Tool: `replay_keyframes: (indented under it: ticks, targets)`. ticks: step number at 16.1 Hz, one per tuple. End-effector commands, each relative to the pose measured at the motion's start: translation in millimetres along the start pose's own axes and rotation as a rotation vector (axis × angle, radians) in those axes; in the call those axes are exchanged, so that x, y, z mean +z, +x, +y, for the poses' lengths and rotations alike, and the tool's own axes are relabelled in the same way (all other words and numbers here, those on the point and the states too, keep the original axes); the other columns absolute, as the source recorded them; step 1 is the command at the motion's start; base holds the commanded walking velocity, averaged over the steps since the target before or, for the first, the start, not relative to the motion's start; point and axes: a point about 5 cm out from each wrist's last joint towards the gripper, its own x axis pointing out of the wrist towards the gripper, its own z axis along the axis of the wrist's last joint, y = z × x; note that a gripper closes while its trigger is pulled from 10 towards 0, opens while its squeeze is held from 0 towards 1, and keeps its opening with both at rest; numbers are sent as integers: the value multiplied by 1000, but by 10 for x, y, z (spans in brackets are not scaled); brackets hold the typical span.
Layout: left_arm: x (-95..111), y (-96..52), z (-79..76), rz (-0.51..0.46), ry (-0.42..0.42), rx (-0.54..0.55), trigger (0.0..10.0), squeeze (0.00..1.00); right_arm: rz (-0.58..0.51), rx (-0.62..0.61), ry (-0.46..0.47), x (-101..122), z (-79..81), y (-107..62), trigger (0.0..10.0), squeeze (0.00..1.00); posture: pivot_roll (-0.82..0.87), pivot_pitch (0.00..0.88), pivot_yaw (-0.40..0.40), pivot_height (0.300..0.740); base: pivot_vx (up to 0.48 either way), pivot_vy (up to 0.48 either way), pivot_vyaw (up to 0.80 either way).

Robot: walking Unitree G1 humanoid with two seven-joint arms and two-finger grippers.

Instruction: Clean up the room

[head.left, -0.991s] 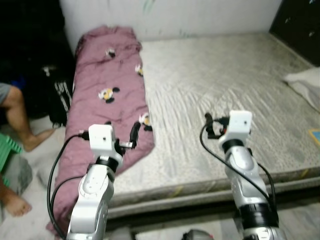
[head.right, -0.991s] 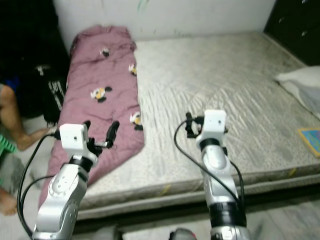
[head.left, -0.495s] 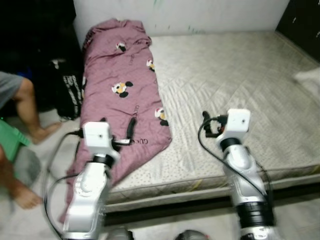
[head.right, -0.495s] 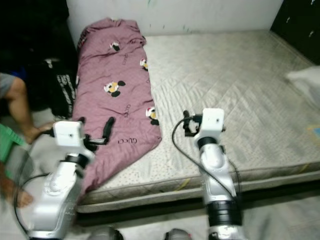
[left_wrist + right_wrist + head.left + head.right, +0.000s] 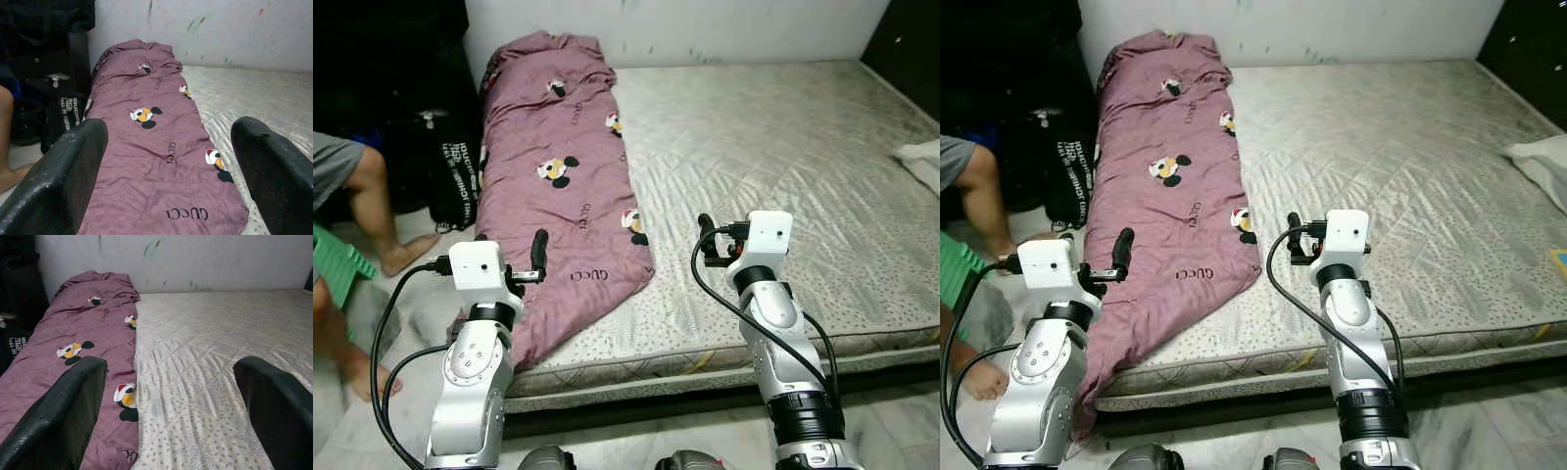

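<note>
- Maroon quilt [image 5: 558, 186] with cartoon-mouse print: laid lengthwise along the 9 o'clock side of the bare mattress [image 5: 783, 157], far end bunched near the wall at 12 o'clock, near corner drooping over the mattress edge toward the floor at 7 o'clock.
- Left gripper [image 5: 514, 259]: raised at 8 o'clock, hovering over the quilt's near end, fingers spread wide, nothing between them.
- Right gripper [image 5: 705, 240]: raised at 5 o'clock over bare mattress, just beside the quilt's near edge, fingers likewise spread apart and empty.
- Handling, judged: soft, limp, padded and bulky; probably light, but prone to drag, sag and slide on smooth fabric. No stiffness to lift by.
- Best hold, judged: pinch a thick fold at the near hem or corner by the printed lettering, one gripper per corner.
- Surroundings: person's bare leg [image 5: 372, 211] at 9 o'clock; black bag [image 5: 450, 176] beside the bed; white pillow [image 5: 925, 162] at 3 o'clock.
</note>
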Motion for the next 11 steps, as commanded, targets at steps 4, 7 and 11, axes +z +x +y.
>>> replay_keyframes:
  ticks: [4,7,11]
  targets:
    - [-16,3,6,13,-1,11,10000,0,-20,-5,8,38,-12,-1,10000,0,-35,15,-6,740,0,0,0]
    - [-26,5,6,24,-20,11,10000,0,-18,-6,10,39,-12,-2,10000,0,-35,20,-5,740,0,286,0]
    - [-32,3,-2,31,-24,4,10000,0,-15,-8,7,33,-15,-7,10000,0,-36,22,-5,740,0,480,0]
